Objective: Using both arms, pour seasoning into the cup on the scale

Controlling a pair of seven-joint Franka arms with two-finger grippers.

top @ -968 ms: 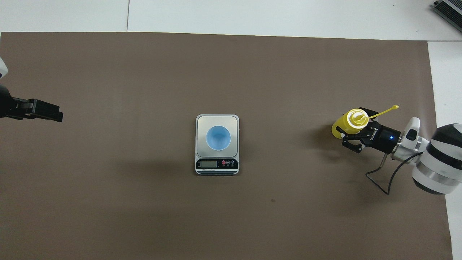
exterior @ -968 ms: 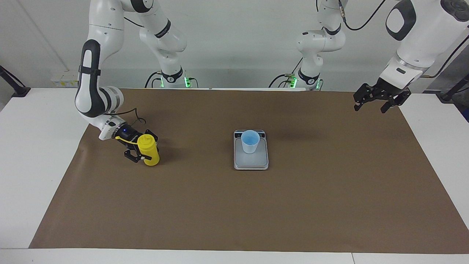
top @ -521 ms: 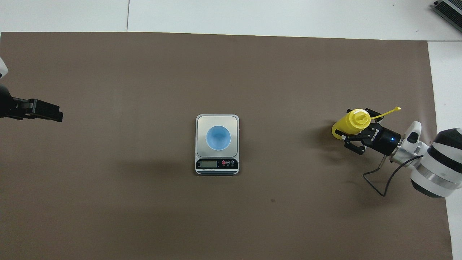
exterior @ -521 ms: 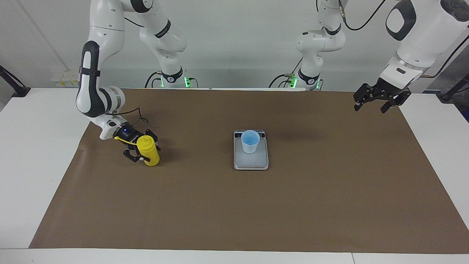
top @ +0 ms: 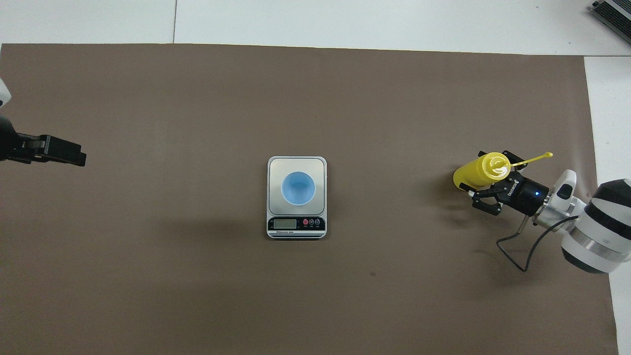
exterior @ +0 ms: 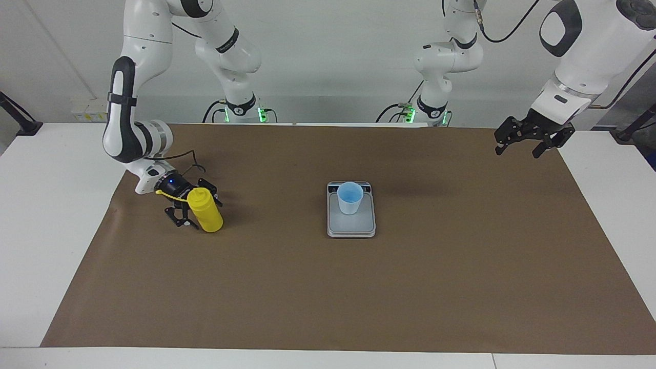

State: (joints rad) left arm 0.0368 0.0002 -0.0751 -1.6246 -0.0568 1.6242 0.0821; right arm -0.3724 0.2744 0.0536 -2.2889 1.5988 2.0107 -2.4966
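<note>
Now: right gripper (exterior: 192, 210) spread around seasoning (exterior: 205, 216), bottle standing on mat at right arm's end; release step, by my reading. Cup (exterior: 350, 197) on scale (exterior: 351, 227) mid-table. Left gripper (exterior: 528, 138) waits spread, aloft. Next: retract clear of bottle

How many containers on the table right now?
2. The yellow squeeze bottle stands on the brown mat toward the right arm's end, beside the right hand. The blue cup sits on the scale mid-table. None looks hidden.
</note>
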